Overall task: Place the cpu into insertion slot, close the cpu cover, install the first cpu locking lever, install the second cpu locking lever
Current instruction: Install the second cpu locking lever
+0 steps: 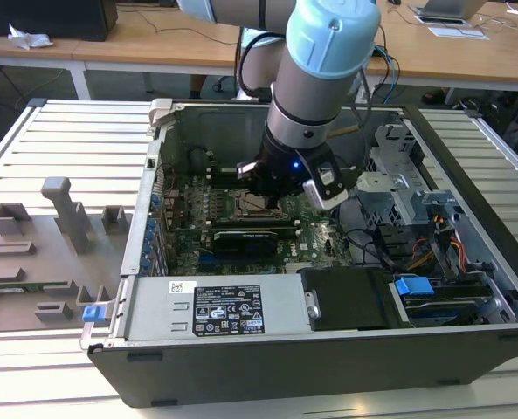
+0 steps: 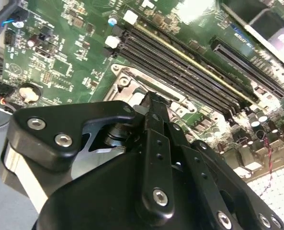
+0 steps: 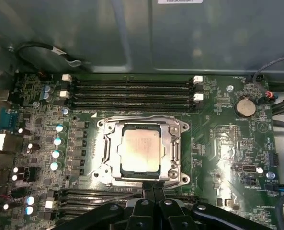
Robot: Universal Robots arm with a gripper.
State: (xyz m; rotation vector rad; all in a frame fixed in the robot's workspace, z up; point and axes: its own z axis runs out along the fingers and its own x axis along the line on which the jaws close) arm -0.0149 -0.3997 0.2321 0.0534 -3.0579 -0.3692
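overhead, roughly: an open computer case lies on its side on a slatted metal table, with a robot arm reaching into it.

exterior view, arm: the grey and pale blue arm (image 1: 315, 96) comes down from above into the case (image 1: 241, 367), its black gripper (image 1: 263, 188) low over the green motherboard (image 1: 189, 231).
exterior view, socket: the insertion slot (image 1: 252, 206) sits just under the gripper, partly hidden by it.
exterior view, surroundings: grey fixtures (image 1: 66, 214) stand on the table (image 1: 75, 131) at the exterior view's left.

first wrist view, cpu: the cpu (image 3: 141, 150) lies flat and square inside the insertion slot (image 3: 114, 179), metal top facing up.
first wrist view, cpu cover: the cpu cover (image 3: 174, 153) lies down around the chip, framing it.
first wrist view, fingers: the fingers (image 3: 149, 189) are pressed together, holding nothing, at the socket's near edge.
first wrist view, memory slots: long black slots (image 3: 132, 93) run along the far side of the socket.

second wrist view, gripper: the gripper (image 2: 153, 112) has its tip right at the socket frame (image 2: 127, 79).
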